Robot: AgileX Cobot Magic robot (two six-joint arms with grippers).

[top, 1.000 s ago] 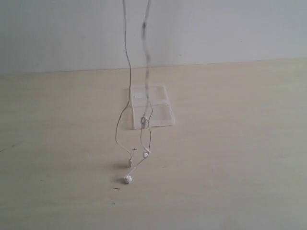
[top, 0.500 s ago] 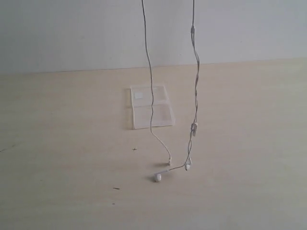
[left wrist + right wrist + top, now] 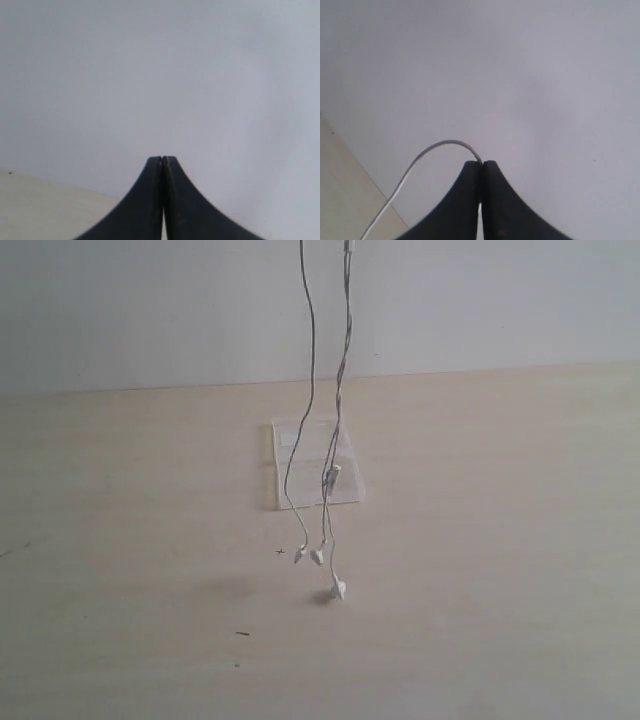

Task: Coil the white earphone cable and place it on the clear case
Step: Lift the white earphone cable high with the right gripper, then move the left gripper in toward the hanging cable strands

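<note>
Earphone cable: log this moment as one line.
white earphone cable: uncoiled, hanging from above frame | earbuds: near table, before clear case | right gripper: shut on cable | left gripper: shut, no cable visible

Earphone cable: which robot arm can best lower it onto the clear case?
Probably the right. The right gripper is shut on the white earphone cable, which curls out from its tips. The left gripper is shut too, but no cable shows there. The cable dangles near the clear case.

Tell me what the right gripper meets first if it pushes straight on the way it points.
Probably the pale wall. Ahead of the right gripper only the white earphone cable it pinches shows; depth unclear.
</note>
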